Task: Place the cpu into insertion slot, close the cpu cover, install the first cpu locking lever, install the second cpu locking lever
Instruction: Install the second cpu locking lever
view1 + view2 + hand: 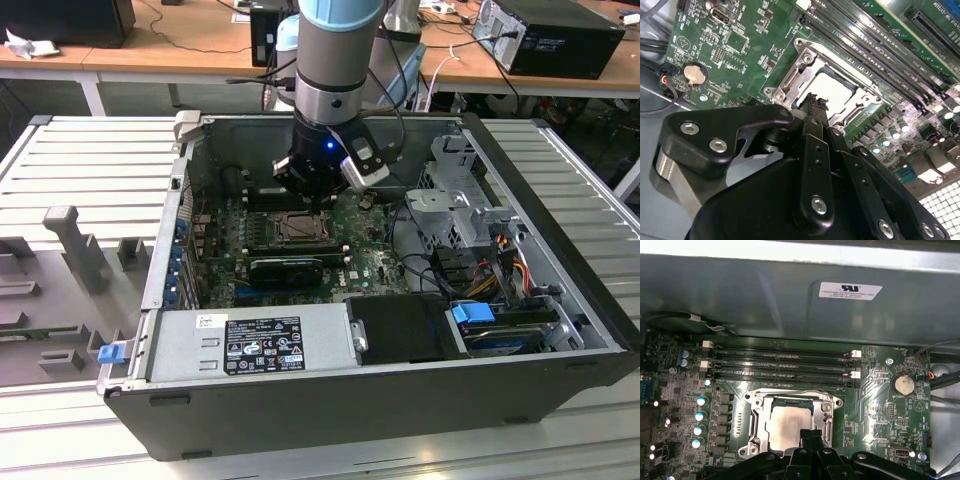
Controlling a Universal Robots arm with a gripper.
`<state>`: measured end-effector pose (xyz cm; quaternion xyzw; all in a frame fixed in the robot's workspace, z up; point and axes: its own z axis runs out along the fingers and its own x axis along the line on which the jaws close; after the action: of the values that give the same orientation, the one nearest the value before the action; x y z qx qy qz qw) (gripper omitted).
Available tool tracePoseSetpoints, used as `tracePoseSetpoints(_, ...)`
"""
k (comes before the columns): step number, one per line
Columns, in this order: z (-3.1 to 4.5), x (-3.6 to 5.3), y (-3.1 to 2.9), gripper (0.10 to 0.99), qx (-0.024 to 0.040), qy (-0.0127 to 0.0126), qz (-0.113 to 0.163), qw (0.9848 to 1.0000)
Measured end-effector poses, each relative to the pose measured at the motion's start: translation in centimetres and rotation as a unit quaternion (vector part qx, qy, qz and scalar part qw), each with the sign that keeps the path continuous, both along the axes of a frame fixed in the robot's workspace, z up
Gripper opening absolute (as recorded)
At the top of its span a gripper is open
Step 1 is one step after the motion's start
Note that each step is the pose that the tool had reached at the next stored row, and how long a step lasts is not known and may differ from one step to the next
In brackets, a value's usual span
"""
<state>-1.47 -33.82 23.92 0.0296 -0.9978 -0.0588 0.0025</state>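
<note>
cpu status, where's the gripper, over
Gripper low over the socket, fingers together at its edge. cpu seated in the insertion slot; cpu cover down around it. Nothing in the way.

wooden desks (pixel 170 45) behind | grey slatted worktable (pixel 90 160) | black cables (pixel 190 20)

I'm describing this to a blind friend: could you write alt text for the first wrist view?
The cpu sits in the insertion slot on a green motherboard, its silver face showing through the cpu cover. The black gripper hovers at its near edge; memory slots run behind.
</note>
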Motion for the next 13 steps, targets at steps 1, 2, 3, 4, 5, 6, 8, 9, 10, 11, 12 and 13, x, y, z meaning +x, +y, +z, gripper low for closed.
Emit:
tracePoseSetpoints(1, 0.00, 0.00, -0.06, 0.106, 0.0000, 0.0000, 0.000, 1.0000)
tracePoseSetpoints(2, 0.00, 0.00, -0.11, 0.106, 0.0000, 0.0000, 0.000, 1.0000)
tracePoseSetpoints(3, 0.00, 0.01, -0.19, 0.106, -0.0001, 0.0000, 0.000, 1.0000)
tracePoseSetpoints(4, -0.01, 0.00, -0.25, 0.106, 0.0000, 0.0000, 0.000, 1.0000)
tracePoseSetpoints(5, -0.01, 0.00, -0.35, 0.106, 0.0000, 0.0000, 0.000, 1.0000)
tracePoseSetpoints(6, -0.01, 0.00, -0.46, 0.106, 0.0000, 0.0000, 0.000, 1.0000)
tracePoseSetpoints(8, -0.02, 0.00, -0.63, 0.106, 0.0000, 0.0000, 0.000, 1.0000)
tracePoseSetpoints(9, -0.02, 0.00, -0.75, 0.106, 0.0000, 0.0000, 0.000, 1.0000)
tracePoseSetpoints(10, -0.02, 0.00, -0.88, 0.106, 0.0000, 0.0000, 0.000, 1.0000)
tracePoseSetpoints(11, -0.02, 0.00, -1.01, 0.106, 0.0000, 0.0000, 0.000, 1.0000)
tracePoseSetpoints(12, -0.02, 0.00, -1.08, 0.106, -0.0001, 0.0000, 0.000, 1.0000)
tracePoseSetpoints(13, -0.02, 0.00, -1.12, 0.106, 0.0000, 0.0000, 0.000, 1.0000)
